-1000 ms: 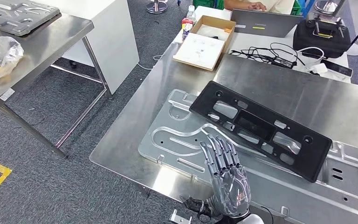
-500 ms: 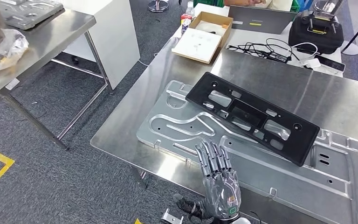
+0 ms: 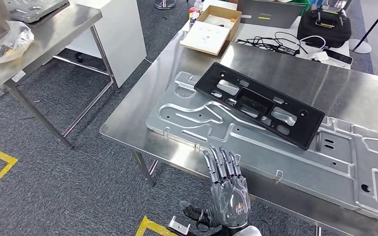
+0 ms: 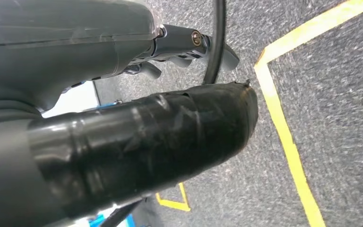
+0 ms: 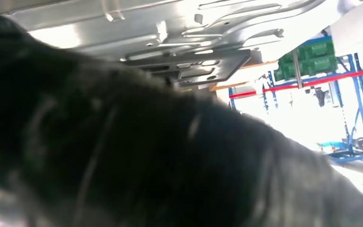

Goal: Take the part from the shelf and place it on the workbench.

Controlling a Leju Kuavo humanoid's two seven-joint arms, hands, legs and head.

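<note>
The fingers [image 3: 221, 162] of the right hand [image 3: 229, 189] are seen stretched out straight and slightly spread, with nothing held between them; their tips reach over the near edge of the brushed stainless-steel worktop [image 3: 295, 83]. The silver-grey palm is held just off that edge, above the grey carpet floor [image 3: 74, 182]. In the left wrist view a thick black taped thumb [image 4: 170, 137] of the left hand [image 4: 75, 71] is seen over the carpet and a yellow floor line [image 4: 283, 127]; the state of that hand's fingers cannot be told, as only short tips are glimpsed behind the cover.

The long black plastic frame part with rectangular cut-outs [image 3: 258, 103] is found lying flat on the worktop, slantwise, resting on top of a large pressed silver sheet-metal panel with ribs and grooves [image 3: 295, 152]. The black part is well apart from the right hand, with a strip of the panel between them. Both are also seen in the right wrist view, turned over, the dark part [image 5: 189, 64] set against the bright panel [image 5: 123, 23].

At the far end of the worktop an open cardboard box with a white lid [image 3: 214, 29] is placed, and beside it a tangle of black cables [image 3: 275, 43] and a black carrying case [image 3: 324, 27]. To the left, across the carpet, a 2nd steel table [image 3: 44, 34] is seen carrying a crumpled clear plastic bag [image 3: 7, 44].
</note>
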